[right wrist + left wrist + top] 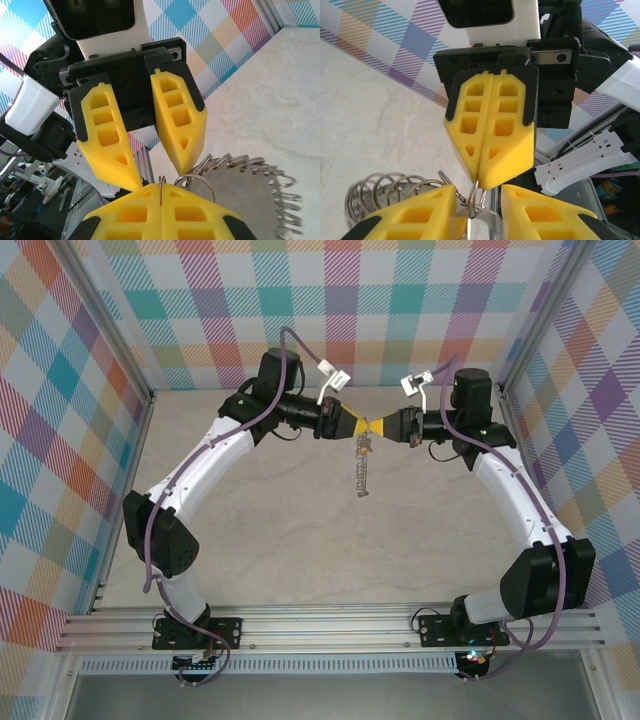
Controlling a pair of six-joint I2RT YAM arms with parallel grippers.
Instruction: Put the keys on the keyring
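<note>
The two arms meet tip to tip above the far half of the counter (300, 570), about midway between its left and right edges.

The right pincer (377, 427) is fully closed. In the left wrist view its two yellow fingers (507, 130) press flat against each other, and a thin wire loop of the keyring (361, 475) is nipped at their very tips. The right wrist view shows the same wire standing up out of the seam between its own closed fingers.

The left pincer (358, 425) faces it with its fingers parted. In the right wrist view there is a clear gap between the tips, and one tip sits just beside a small ring of the bundle. From its own wrist camera a piece of silver metal lies in the gap, but I cannot tell whether the fingers press on it.

From the meeting point the keyring hangs straight down as a flat, round disc, seen edge-on, towards the counter's near edge in the top view. Its lower end is over the middle of the counter. Up close its rim is a row of overlapping silver coils.
</note>
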